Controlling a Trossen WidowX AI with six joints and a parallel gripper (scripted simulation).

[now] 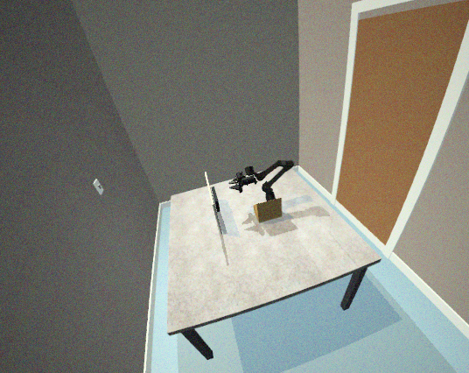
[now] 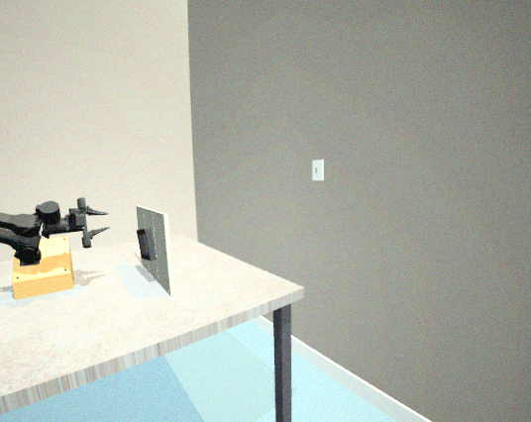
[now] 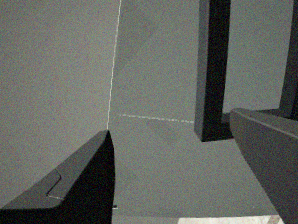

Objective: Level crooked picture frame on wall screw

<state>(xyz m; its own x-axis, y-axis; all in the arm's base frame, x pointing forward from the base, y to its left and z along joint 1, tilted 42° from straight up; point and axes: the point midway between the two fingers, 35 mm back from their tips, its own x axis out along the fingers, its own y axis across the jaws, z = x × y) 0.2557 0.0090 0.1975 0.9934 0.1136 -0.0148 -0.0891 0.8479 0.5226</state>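
Note:
A dark picture frame [image 2: 145,244] hangs on the arm's side of a thin grey wall panel [image 2: 157,250] that stands upright on the table. In the top view the frame [image 1: 214,200] shows edge-on against the panel [image 1: 218,219]. My gripper [image 2: 100,221] is open and empty, a short way in front of the frame and apart from it; it also shows in the top view [image 1: 236,186]. In the wrist view the frame [image 3: 246,50] fills the upper right, partly cut off, between and beyond my two fingers. The screw and the strip are hidden. I cannot tell the frame's tilt.
The arm stands on a wooden block [image 1: 268,211] on the table, also seen in the exterior view [image 2: 43,267]. A white light switch [image 2: 318,169] is on the grey room wall beyond the table. An orange door [image 1: 393,118] is at the right.

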